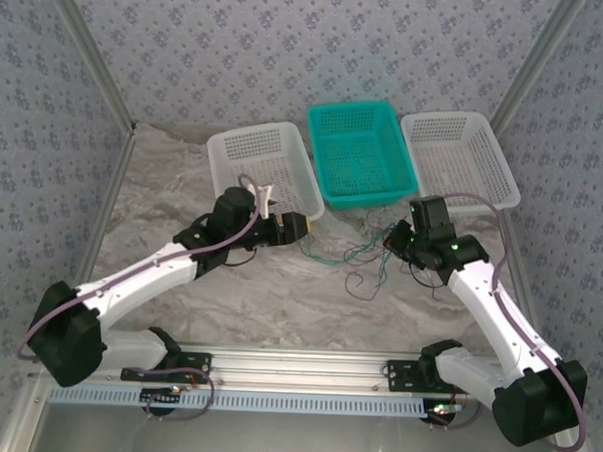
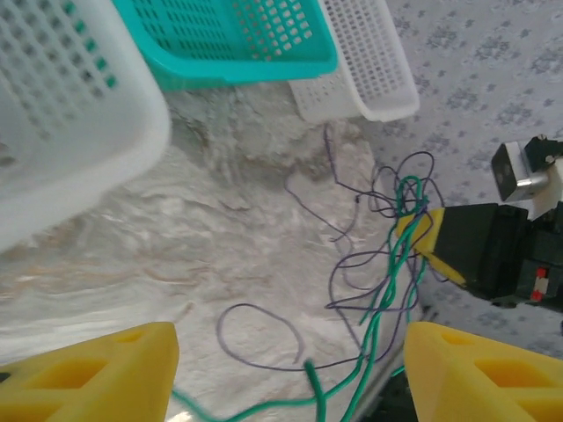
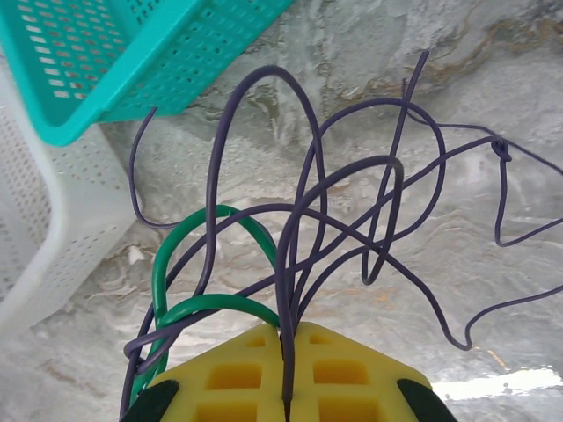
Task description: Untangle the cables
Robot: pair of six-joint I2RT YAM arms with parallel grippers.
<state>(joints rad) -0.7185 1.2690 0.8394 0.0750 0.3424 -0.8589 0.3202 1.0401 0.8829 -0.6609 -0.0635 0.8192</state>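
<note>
The cables sit clamped in the right pincer.

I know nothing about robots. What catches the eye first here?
The tangle of thin green and dark purple cables mid-table, its loops springing from the right pincer, which is shut on them. Behind sits a bright teal basket between two white baskets. The left pincer faces the tangle, yellow fingers wide open.
</note>
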